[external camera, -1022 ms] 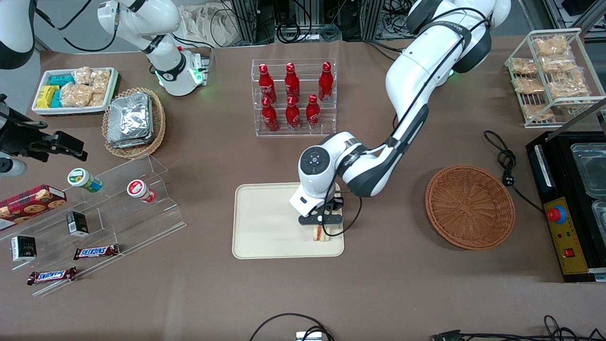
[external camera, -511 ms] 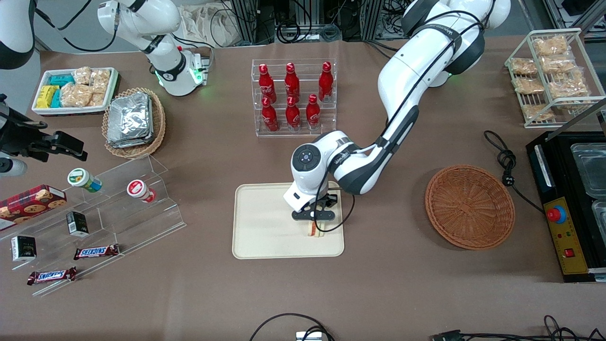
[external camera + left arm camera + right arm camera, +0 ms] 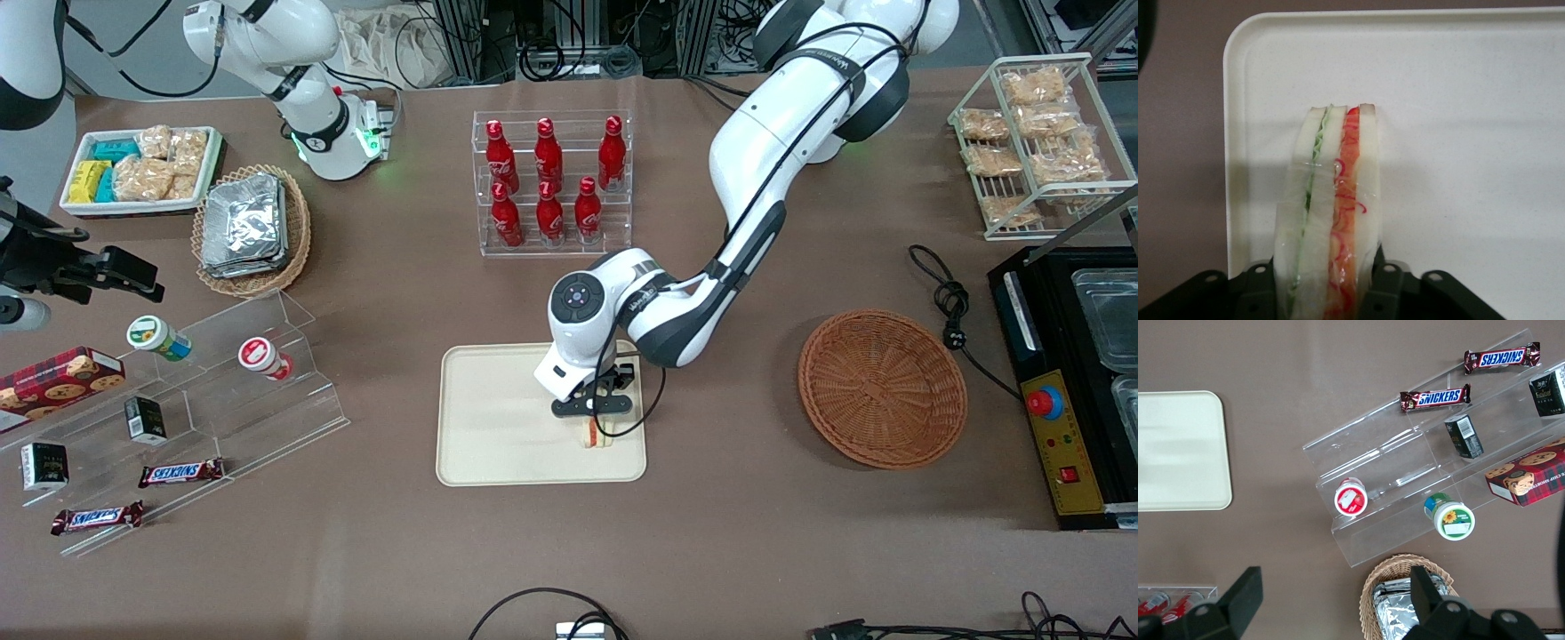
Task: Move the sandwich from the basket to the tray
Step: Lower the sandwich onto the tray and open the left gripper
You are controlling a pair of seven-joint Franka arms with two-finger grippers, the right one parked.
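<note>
Readable text: Snickers bars only.
"SNICKERS" on 2 bars [image 3: 180, 473] [image 3: 97, 517] at parked-arm end, near front edge; other labels too small to read.

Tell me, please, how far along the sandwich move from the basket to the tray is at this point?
Done: the basket is empty, and the sandwich is already over the tray, near its corner toward the working arm's end. In hand: the gripper is shut on the sandwich, holding it upright on edge. Left: opening the gripper and lifting the arm away.
</note>
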